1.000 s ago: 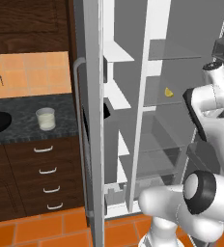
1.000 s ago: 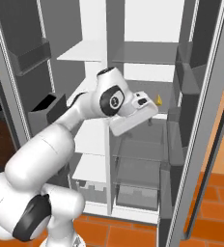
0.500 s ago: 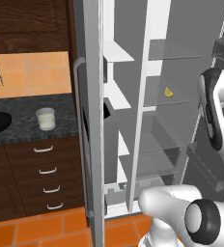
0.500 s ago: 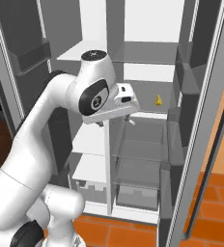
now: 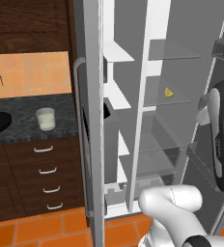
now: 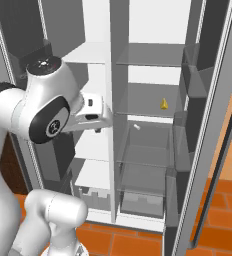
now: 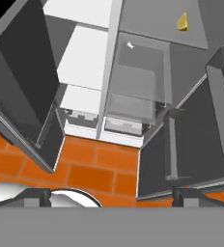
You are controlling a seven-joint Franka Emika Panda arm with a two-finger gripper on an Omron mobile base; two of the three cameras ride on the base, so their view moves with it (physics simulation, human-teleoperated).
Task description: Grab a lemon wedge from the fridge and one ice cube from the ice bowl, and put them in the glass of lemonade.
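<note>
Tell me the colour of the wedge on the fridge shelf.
Yellow-orange; the lemon wedge shows best in the hand view.

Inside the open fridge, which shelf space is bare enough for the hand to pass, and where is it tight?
The grey glass shelf is bare all around the tiny yellow lemon wedge, and the shelf above is bare too. It is tighter at the clear drawers low down and beside the dark door bins on the right.
</note>
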